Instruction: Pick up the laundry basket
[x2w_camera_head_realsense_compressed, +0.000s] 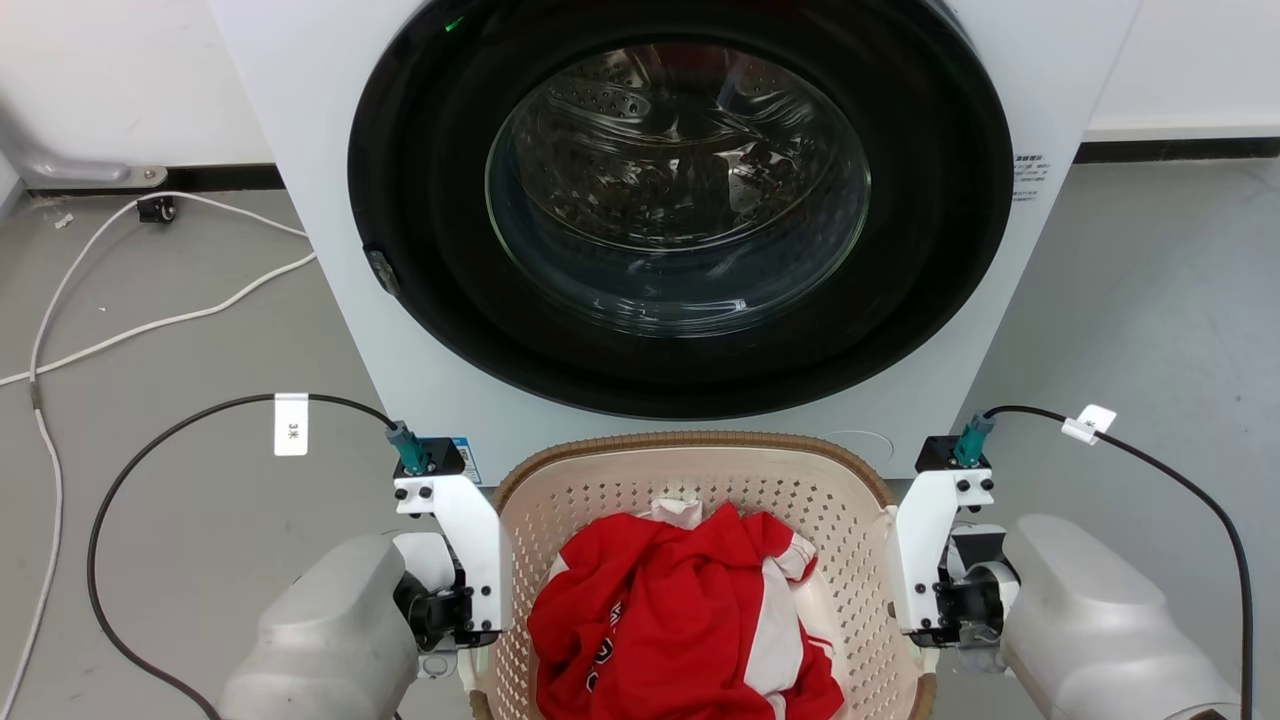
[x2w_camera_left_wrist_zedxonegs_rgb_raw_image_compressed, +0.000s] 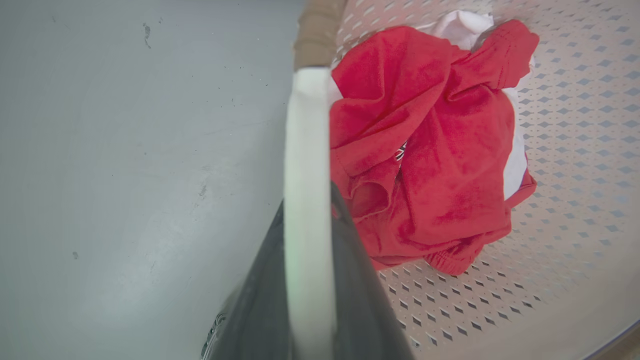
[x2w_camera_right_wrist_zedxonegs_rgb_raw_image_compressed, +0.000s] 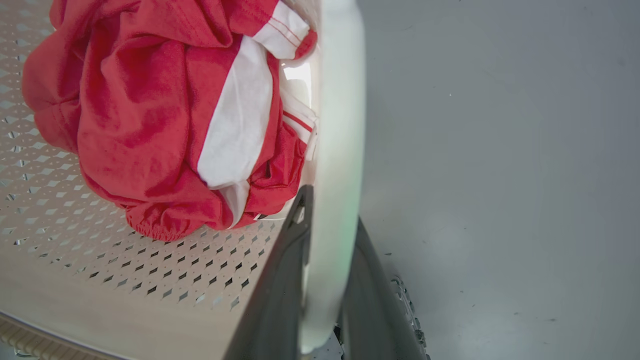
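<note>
Bright, even, diffuse light casts only soft shadows on the floor (x2w_camera_head_realsense_compressed: 1150, 300), the washer door glass (x2w_camera_head_realsense_compressed: 678, 190) carries pale reflections, and in both wrist views the near white handle (x2w_camera_left_wrist_zedxonegs_rgb_raw_image_compressed: 307, 200) and dark fingers (x2w_camera_left_wrist_zedxonegs_rgb_raw_image_compressed: 360, 290) are blurred.

The laundry basket (x2w_camera_head_realsense_compressed: 700, 470) is cut off at 6 o'clock in the head view, its floor partly hidden under clothing (x2w_camera_head_realsense_compressed: 680, 620). The left handle (x2w_camera_left_wrist_zedxonegs_rgb_raw_image_compressed: 307, 150) and right handle (x2w_camera_right_wrist_zedxonegs_rgb_raw_image_compressed: 335, 125) are close blurs, covering inner finger faces of the left end effector (x2w_camera_left_wrist_zedxonegs_rgb_raw_image_compressed: 307, 200) and right end effector (x2w_camera_right_wrist_zedxonegs_rgb_raw_image_compressed: 330, 210). The washer's (x2w_camera_head_realsense_compressed: 440, 390) label (x2w_camera_head_realsense_compressed: 1030, 180), at 2 o'clock, is unreadably small.
</note>
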